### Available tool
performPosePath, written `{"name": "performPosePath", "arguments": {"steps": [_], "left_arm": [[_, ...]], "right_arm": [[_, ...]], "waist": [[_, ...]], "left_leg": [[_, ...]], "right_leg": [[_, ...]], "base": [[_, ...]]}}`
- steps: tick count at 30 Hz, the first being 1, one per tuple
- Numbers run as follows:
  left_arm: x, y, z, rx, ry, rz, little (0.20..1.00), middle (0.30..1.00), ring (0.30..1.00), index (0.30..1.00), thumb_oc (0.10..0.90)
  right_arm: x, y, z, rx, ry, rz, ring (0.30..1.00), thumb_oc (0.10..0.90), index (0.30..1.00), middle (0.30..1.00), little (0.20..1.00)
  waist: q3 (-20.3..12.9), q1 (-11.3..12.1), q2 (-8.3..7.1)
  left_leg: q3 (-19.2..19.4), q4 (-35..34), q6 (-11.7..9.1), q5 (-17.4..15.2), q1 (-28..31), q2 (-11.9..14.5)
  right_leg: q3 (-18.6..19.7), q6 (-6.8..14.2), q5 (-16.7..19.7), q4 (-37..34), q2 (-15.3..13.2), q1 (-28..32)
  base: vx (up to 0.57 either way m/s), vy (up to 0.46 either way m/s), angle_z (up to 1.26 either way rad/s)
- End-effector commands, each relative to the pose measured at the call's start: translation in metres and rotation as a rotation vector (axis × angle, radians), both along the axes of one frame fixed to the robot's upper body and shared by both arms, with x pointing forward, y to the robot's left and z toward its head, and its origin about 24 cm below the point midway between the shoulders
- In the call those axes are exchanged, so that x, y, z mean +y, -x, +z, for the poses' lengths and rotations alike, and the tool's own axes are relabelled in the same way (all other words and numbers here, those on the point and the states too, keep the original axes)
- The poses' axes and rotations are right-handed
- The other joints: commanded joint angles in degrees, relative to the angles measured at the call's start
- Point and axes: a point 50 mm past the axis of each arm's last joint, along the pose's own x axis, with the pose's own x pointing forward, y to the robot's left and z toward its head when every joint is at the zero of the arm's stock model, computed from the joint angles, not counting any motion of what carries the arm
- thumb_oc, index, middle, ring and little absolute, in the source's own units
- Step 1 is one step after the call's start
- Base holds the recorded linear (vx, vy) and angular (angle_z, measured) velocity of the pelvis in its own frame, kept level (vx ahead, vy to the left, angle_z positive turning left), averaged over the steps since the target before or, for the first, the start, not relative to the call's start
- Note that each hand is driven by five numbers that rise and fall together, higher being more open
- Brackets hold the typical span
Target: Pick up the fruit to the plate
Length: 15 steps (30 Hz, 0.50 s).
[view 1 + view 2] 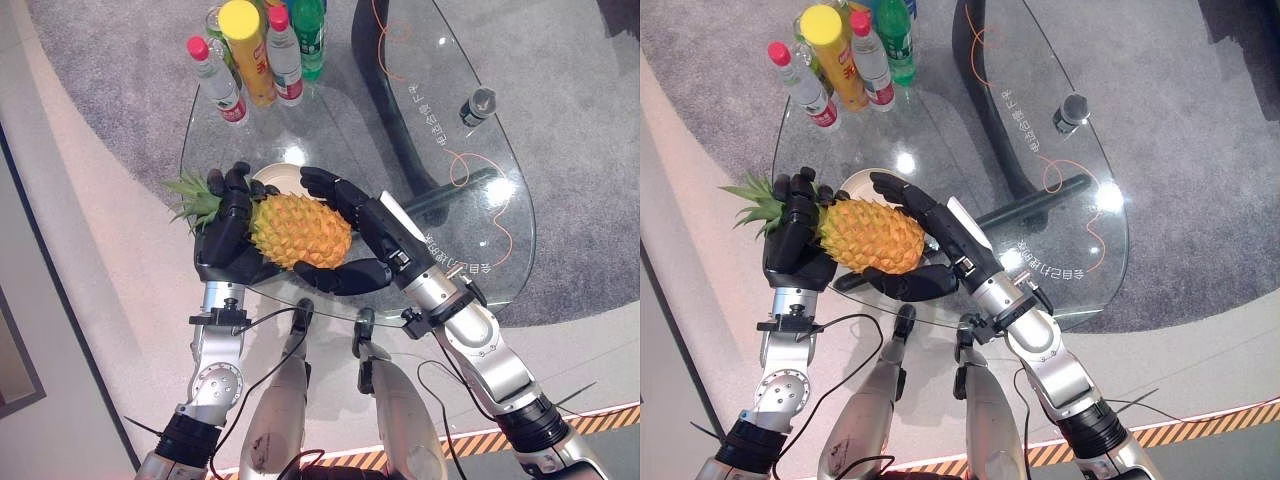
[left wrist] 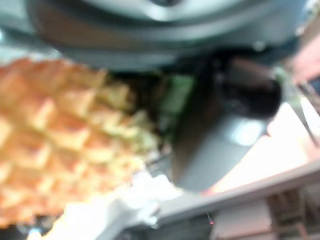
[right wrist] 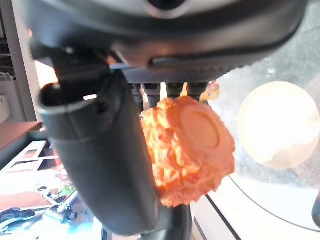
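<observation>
The left hand grips one pineapple [image 1: 298, 230] in the left eye view, above the near edge of the glass table [image 1: 480, 250]. The left hand [image 1: 225, 238] cups the leafy crown end, fingers curled over the fruit; the right hand [image 1: 345, 235] is open around the other end, fingers arched over the top and thumb underneath. A white plate [image 1: 278, 178] lies on the glass just behind the fruit, partly hidden by it. Several bottles [image 1: 262, 50] stand together at the far left edge, and a small dark cylinder [image 1: 478, 105] stands near the far right edge.

Seen from the right eye view, the pineapple [image 1: 870, 235] again hangs between the left hand [image 1: 795, 240] and the right hand [image 1: 930, 250], crown pointing left past the table's edge.

Up close in the left wrist view, the pineapple's [image 2: 55, 140] scaly skin lies against the hand.

From the right wrist view, the fruit's round base [image 3: 192, 145] sits pressed beside the dark thumb [image 3: 105, 165], with the plate [image 3: 277, 125] on the glass beyond.
</observation>
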Motion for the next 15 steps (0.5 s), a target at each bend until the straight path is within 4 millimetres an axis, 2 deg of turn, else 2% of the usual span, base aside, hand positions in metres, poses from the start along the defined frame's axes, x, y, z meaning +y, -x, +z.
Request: {"name": "performPosePath", "arguments": {"steps": [1, 5, 11, 12, 14, 15], "left_arm": [[0.027, 0.034, 0.078, -0.479, 0.028, 0.153, 0.2, 0.3, 0.3, 0.3, 0.1], [0.033, 0.034, 0.08, -0.478, -0.008, 0.248, 0.2, 0.3, 0.3, 0.3, 0.1], [0.042, 0.034, 0.081, -0.43, -0.157, 0.508, 0.2, 0.3, 0.3, 0.3, 0.1], [0.042, 0.034, 0.081, -0.429, -0.158, 0.509, 0.2, 0.3, 0.3, 0.3, 0.1], [0.049, 0.031, 0.08, -0.381, -0.227, 0.657, 0.2, 0.3, 0.3, 0.3, 0.1], [0.048, 0.031, 0.08, -0.38, -0.228, 0.66, 0.2, 0.3, 0.3, 0.3, 0.1]], "right_arm": [[-0.046, 0.007, 0.039, -0.219, -0.041, -0.222, 0.9, 0.8, 0.9, 0.9, 0.9], [-0.051, 0.005, 0.033, -0.181, -0.031, -0.239, 0.9, 0.8, 0.9, 0.9, 0.9], [-0.058, 0.003, 0.022, -0.124, -0.015, -0.253, 0.9, 0.8, 0.9, 0.9, 0.9], [-0.058, 0.003, 0.022, -0.124, -0.015, -0.253, 0.9, 0.8, 0.9, 0.9, 0.9], [-0.06, 0.0, 0.018, -0.101, -0.004, -0.253, 0.9, 0.8, 0.9, 0.9, 0.9], [-0.06, 0.0, 0.018, -0.101, -0.004, -0.253, 0.9, 0.8, 0.9, 0.9, 0.9]], "waist": [[-1.5, -1.43, 0.29], [-1.5, -1.79, 0.61], [-1.5, -2.44, 0.96], [-1.5, -2.43, 0.96], [-1.5, -2.85, 1.07], [-1.5, -2.85, 1.06]], "left_leg": [[0.81, 9.16, 2.3, -8.3, -1.86, -5.15], [1.09, 8.81, 2.21, -8.04, -1.76, -5.04], [1.61, 8.62, 1.86, -7.68, -1.55, -4.82], [1.62, 8.61, 1.86, -7.68, -1.55, -4.82], [1.95, 8.62, 1.74, -7.53, -1.75, -4.69], [1.96, 8.63, 1.74, -7.53, -1.78, -4.69]], "right_leg": [[0.22, 3.28, 3.05, -3.54, 0.32, 3.44], [0.43, 3.35, 2.99, -3.47, 0.24, 3.35], [0.75, 3.48, 2.9, -3.25, 0.12, 3.33], [0.76, 3.48, 2.89, -3.24, 0.12, 3.32], [0.98, 3.59, 2.84, -3.04, 0.02, 2.97], [0.99, 3.59, 2.84, -3.02, 0.01, 2.93]], "base": [[0.0, 0.0, 0.0], [0.0, 0.01, -0.04], [-0.01, 0.017, -0.07], [-0.02, 0.032, -0.01], [-0.02, 0.034, -0.01], [0.0, 0.0, 0.0]]}}
